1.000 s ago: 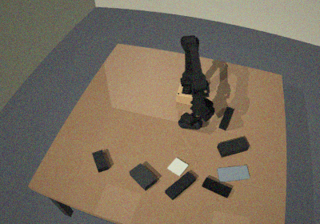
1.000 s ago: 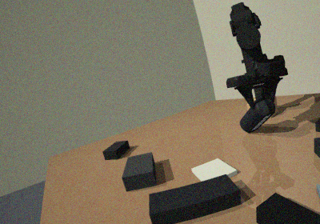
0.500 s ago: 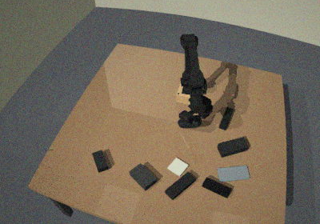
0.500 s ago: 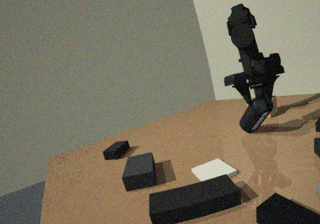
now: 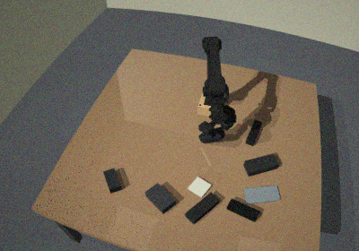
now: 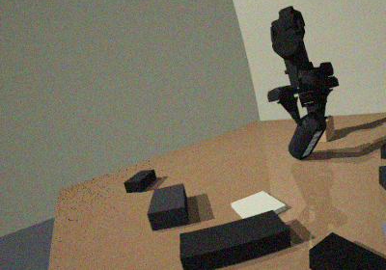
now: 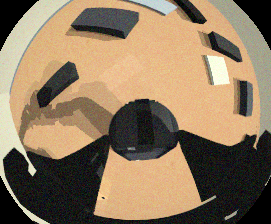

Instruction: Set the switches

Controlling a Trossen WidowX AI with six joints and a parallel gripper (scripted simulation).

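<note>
Exterior view: a black robot arm reaches down over a brown table [image 6: 121,207]. Its gripper [image 6: 309,125] stands fairly wide and clasps the dark grey controller unit [image 6: 305,140], which is tipped steeply on end, a pale face showing on its underside. Whether its lower end touches the table cannot be told. From the wrist camera the unit [image 7: 144,129] fills the gap between the fingers. Nearer the front edge lie a white tile [image 5: 199,186], a pale blue plate [image 5: 262,194] and several dark blocks.
</note>
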